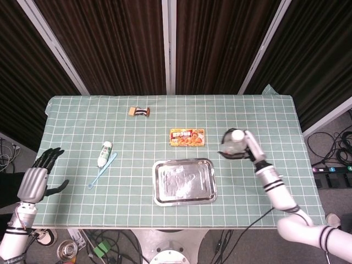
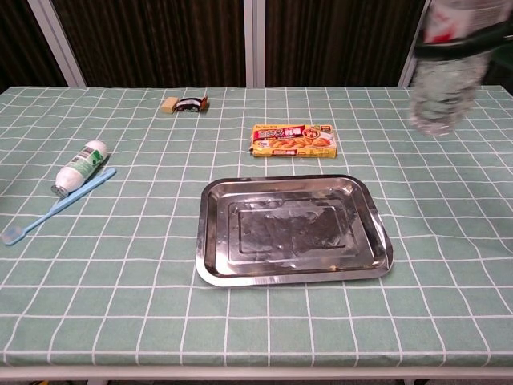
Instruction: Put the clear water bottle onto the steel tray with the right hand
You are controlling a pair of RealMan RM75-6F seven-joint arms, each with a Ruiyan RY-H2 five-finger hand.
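Clear water bottle point(image 2: 446, 72) hangs upright above the bench, gripped around its upper body by the right hand point(image 1: 243, 146), whose dark fingers point(image 2: 461, 50) wrap the plastic just under the red-and-white label. Its base is off the green checked cloth, over the right part of the bench, closer to the far edge than to the near one. The steel tray point(image 1: 184, 181) lies empty near the middle of the near edge, to the left of the bottle and nearer the robot, so the carry, by the look of it, must run leftward and toward the near edge before any lowering. With the bottle's long axis near vertical, it would probably be set down on its base. An orange snack box point(image 1: 187, 137) sits just beyond the tray's far rim, left of the bottle in the head view, and is off the path to the tray. The left hand point(image 1: 34, 182) hovers off the left near corner, fingers spread, holding nothing. A small white bottle point(image 1: 104, 153) and blue toothbrush point(image 1: 102, 170) lie toward the left edge.
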